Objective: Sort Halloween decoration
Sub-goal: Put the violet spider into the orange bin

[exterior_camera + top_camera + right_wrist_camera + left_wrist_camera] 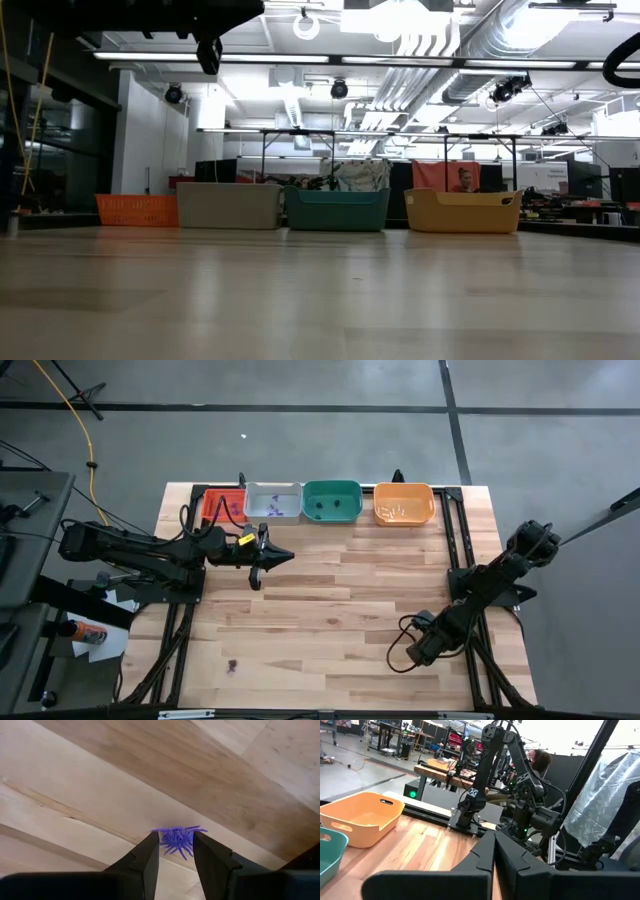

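Purple trinket [177,840] — between right fingers [148,855]

We are seeing four trays [318,501] sitting in a row along the surface's [330,610] far edge. The left gripper [275,557] is hanging just before them; the right gripper [418,651] is reaching down near the front right.

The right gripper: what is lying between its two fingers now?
A purple spiky trinket lies between the fingers of the right gripper, on the wooden table. The right wrist view shows this; the fingers flank it closely.
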`<state>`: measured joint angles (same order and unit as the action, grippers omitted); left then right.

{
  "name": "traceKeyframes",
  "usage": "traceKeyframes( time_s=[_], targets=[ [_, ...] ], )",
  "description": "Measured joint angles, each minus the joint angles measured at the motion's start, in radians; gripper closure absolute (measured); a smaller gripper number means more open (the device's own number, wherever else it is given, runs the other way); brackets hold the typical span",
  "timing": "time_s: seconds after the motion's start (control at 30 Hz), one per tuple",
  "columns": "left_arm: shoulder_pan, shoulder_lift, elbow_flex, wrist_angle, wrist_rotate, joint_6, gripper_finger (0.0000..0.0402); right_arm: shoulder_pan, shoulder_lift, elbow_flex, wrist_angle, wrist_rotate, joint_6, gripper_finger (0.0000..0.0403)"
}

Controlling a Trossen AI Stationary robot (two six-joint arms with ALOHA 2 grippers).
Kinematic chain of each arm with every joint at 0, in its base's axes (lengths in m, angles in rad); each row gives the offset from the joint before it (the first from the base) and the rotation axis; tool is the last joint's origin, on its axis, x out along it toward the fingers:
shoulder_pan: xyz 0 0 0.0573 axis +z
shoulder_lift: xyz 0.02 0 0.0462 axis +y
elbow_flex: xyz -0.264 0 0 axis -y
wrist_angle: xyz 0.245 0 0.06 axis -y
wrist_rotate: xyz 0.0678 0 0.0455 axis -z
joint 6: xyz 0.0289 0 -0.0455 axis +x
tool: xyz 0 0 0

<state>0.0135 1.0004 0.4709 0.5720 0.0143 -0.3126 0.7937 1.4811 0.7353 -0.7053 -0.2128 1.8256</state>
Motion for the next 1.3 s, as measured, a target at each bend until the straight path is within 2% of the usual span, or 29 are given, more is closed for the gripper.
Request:
traceKeyframes(
  time_s=[0.13,0.37,0.53,0.67,0.9,0.97,1.03,1.17,1.3],
  targets=[
    [0.0,0.0,0.0,-0.001,0.0,0.0,0.0401,0.001,0.0,0.0,-0.005,-0.001,0.0,0.031],
    [0.0,0.0,0.0,-0.002,0.0,0.0,0.0401,0.002,0.0,0.0,-0.007,0.005,-0.031,0.0393],
    [0.0,0.0,0.0,-0.002,0.0,0.0,0.0401,0.002,-0.007,0.036,0.014,0.111,-0.08,0.0401],
    [0.0,0.0,0.0,-0.003,0.0,0.0,0.0401,0.001,-0.062,0.107,-0.035,0.327,-0.129,0.0402],
    [0.0,0.0,0.0,-0.008,0.0,0.001,0.0401,-0.005,-0.192,0.214,-0.048,0.928,-0.349,0.0402],
    [0.0,0.0,0.0,-0.008,0.0,0.001,0.0401,-0.029,-0.216,0.234,-0.043,1.044,-0.417,0.0402],
    [0.0,0.0,0.0,-0.005,0.0,0.0,0.0401,-0.072,-0.231,0.247,-0.018,1.108,-0.497,0.0402],
    [0.0,0.0,0.0,0.018,0.0,0.0,0.0401,-0.197,-0.234,0.251,0.174,1.134,-0.78,0.0403],
    [0.0,0.0,0.0,0.034,0.0,0.001,0.0401,-0.359,-0.221,0.245,0.492,0.926,-1.172,0.0403]
  ],
)
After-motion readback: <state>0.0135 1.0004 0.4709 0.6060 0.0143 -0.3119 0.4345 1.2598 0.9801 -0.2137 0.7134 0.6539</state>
